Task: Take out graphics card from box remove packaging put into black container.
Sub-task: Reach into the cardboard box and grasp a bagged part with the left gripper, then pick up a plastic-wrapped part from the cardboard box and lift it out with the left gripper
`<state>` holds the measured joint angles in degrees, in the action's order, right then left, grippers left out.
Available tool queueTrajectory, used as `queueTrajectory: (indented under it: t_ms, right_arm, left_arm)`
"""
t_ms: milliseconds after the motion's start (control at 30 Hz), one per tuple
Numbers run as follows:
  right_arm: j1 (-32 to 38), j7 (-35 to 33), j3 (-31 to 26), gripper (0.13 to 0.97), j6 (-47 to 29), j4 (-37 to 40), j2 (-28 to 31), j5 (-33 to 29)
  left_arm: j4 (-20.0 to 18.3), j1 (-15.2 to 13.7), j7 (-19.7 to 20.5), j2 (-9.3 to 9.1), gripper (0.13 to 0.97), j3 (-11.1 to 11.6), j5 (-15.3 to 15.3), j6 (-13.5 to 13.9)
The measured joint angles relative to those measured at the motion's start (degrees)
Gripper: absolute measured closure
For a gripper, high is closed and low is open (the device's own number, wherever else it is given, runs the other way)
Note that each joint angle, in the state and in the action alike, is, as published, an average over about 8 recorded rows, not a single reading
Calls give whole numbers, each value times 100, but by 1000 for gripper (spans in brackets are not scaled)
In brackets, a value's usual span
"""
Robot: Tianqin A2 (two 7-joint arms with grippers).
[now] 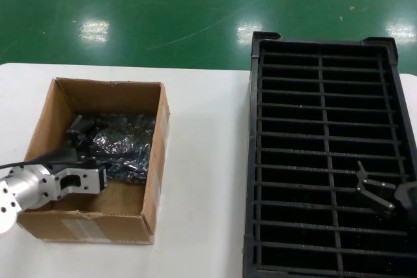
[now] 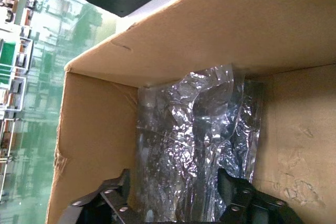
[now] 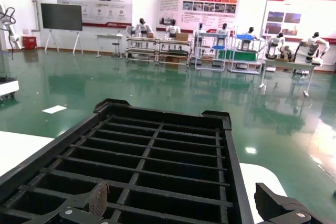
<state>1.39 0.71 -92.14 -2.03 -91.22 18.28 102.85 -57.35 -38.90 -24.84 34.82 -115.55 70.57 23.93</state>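
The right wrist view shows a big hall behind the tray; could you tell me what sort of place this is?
Probably a robotics lab or demonstration hall: a glossy green floor, large wall posters, and a row of workbenches with humanoid robots stand beyond the large black slotted plastic tray.

Silver wrist [image 1: 29, 187], black screwed pincer [image 2: 176, 198]

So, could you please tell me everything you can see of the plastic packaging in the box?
The packaging is a shiny, smoky-grey translucent bag, heavily crinkled and catching bright glints. It lies on the floor of the brown cardboard box, running up to one inner wall. Something dark shows dimly through it, but no card detail can be made out. The left gripper is down inside the box with its open fingers on either side of the bag's near end; whether they touch it cannot be told.
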Motion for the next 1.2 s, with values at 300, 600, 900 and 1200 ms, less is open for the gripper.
queueTrajectory:
  t_ms: [300, 600, 900, 1200]
  right_arm:
    - [0, 1, 0, 129, 0, 0, 0, 0]
    - [0, 2, 0, 129, 0, 0, 0, 0]
    - [0, 2, 0, 129, 0, 0, 0, -1]
    - [0, 2, 0, 129, 0, 0, 0, -1]
  left_arm:
    - [88, 102, -251, -83, 558, 29, 46, -148]
    - [29, 281, -258, -64, 756, 115, 8, -274]
    - [67, 379, -383, -83, 886, 173, 99, -400]
    - [-10, 446, -581, -46, 950, 234, 230, -512]
